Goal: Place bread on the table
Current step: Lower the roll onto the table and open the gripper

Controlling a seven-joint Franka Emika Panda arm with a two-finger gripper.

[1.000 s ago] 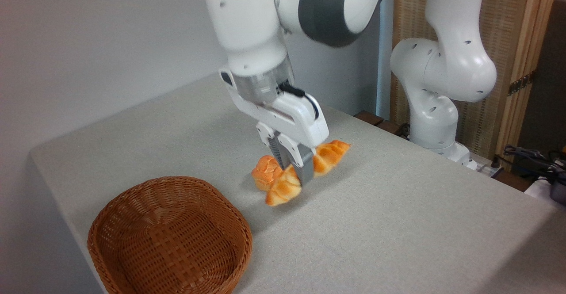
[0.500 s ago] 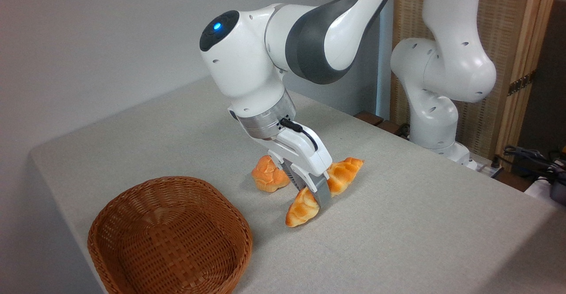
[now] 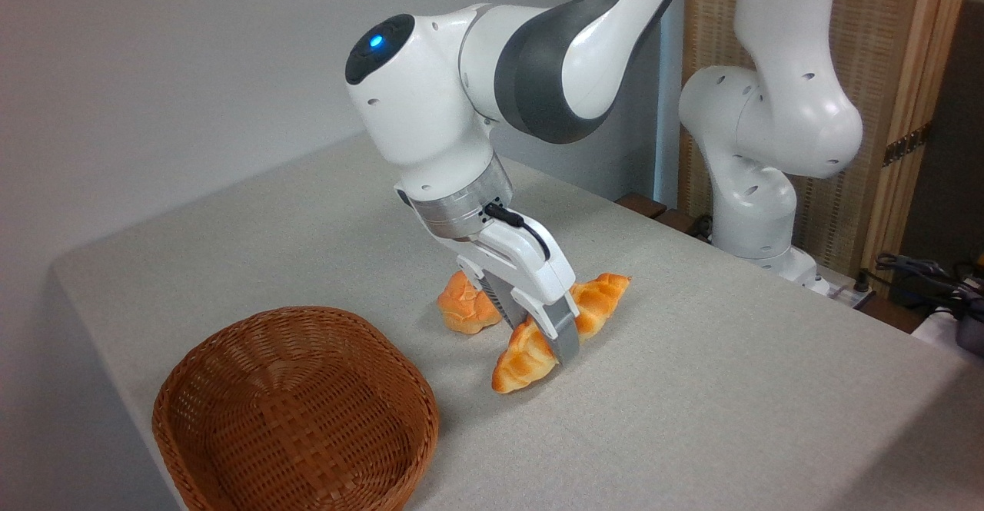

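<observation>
The bread (image 3: 526, 359), a long braided golden-orange loaf, lies slanted on the grey speckled table (image 3: 692, 388), its near tip at the lower left and its far tip at the upper right. My gripper (image 3: 547, 336) comes down from the upper left and is partly open around the bread at its middle, one grey finger (image 3: 567, 339) showing in front. The loaf's underside looks to be touching the cloth.
A small round orange bun (image 3: 463, 307) sits just left of the gripper, close behind the loaf. A brown wicker basket (image 3: 296, 411) stands at the front left. The arm's white base (image 3: 757, 188) rises at the back right, with cables (image 3: 922, 277) beyond the table's edge.
The gripper carried the bread down until it reached the table. Over the last half second it hardly moved, except to open its fingers.
</observation>
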